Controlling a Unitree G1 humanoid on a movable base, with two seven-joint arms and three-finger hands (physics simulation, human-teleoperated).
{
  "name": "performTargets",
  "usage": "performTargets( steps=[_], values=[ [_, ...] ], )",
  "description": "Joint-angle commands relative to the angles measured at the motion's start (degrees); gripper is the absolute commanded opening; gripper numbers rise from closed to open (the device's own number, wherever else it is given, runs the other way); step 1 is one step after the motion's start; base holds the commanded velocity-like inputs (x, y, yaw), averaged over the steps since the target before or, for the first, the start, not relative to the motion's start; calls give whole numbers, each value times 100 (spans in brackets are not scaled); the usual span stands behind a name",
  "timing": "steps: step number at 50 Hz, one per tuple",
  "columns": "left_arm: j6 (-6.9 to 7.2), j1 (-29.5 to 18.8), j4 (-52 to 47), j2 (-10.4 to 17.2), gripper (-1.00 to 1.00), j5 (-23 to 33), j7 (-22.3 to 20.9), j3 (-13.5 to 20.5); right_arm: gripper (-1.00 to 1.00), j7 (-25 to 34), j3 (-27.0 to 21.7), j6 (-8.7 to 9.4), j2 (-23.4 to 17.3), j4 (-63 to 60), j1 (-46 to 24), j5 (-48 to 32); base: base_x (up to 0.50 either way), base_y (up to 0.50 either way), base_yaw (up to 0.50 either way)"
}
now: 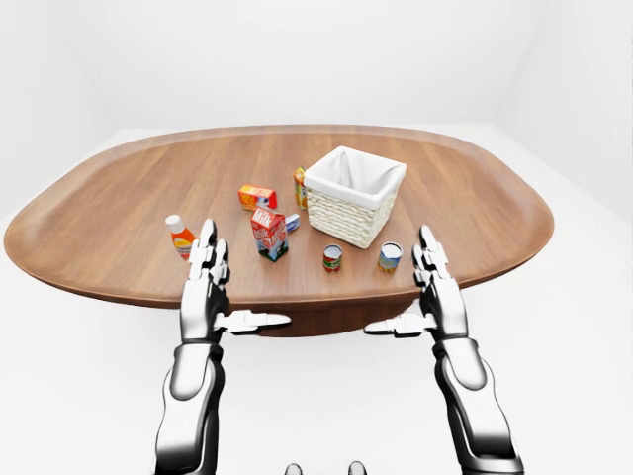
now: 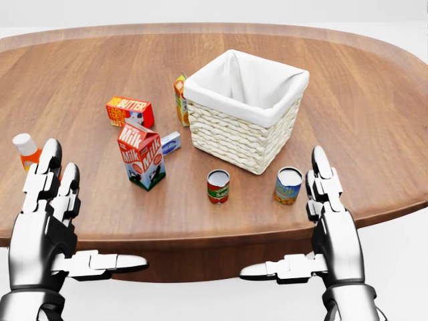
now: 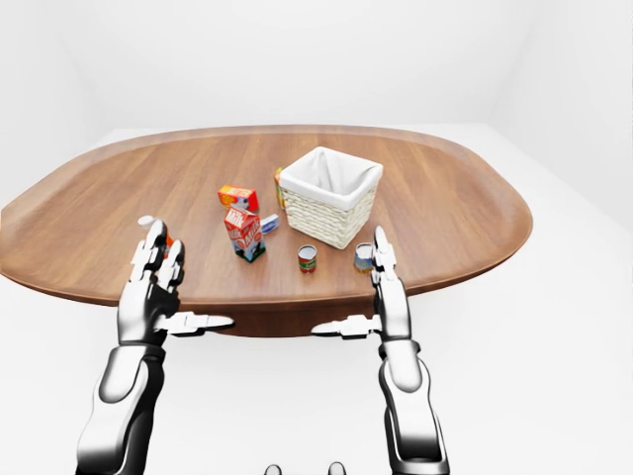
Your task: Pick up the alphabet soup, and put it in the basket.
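Wood desk (image 2: 374, 154) | step: pre-grasp | left hand (image 2: 45, 224), right hand (image 2: 334, 231) wide, empty | next: right hand reaches alphabet soup (image 2: 288, 185), near side of basket (image 2: 241, 137)

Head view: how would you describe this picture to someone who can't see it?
Two metal robot hands, left and right, hover open at the near edge of a wooden table. On it stand a cloth-lined wicker basket, two small cans, a milk carton, a butter box and a sauce bottle partly hidden by the left hand.

One basket (image 2: 244, 117), two cans (image 2: 218, 186) (image 2: 288, 185), two cartons (image 2: 142, 155) (image 2: 180, 99), one butter box (image 2: 129, 112), one bottle (image 2: 27, 150), one small packet (image 2: 170, 142), two hands (image 2: 47, 200) (image 2: 326, 197).
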Motion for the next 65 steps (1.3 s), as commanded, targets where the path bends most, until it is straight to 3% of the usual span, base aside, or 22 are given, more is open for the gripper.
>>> performTargets(
  steps=[1,24,38,65],
  values=[
    [0,-22,-157,-7,100,-23,15,5,100,22,-11,141,-25,-296,8,-187,0,-36,0],
    [0,-555,-232,87,100,21,133,41,100,218,-109,206,-78,-528,-207,-247,0,-36,0],
    [0,-722,-228,127,100,-14,207,99,100,363,-45,206,-134,-540,-602,-642,0,-1,0],
    [0,-678,-536,138,100,-149,202,136,100,420,9,206,-88,-583,-604,-660,37,-3,0]
  ],
)
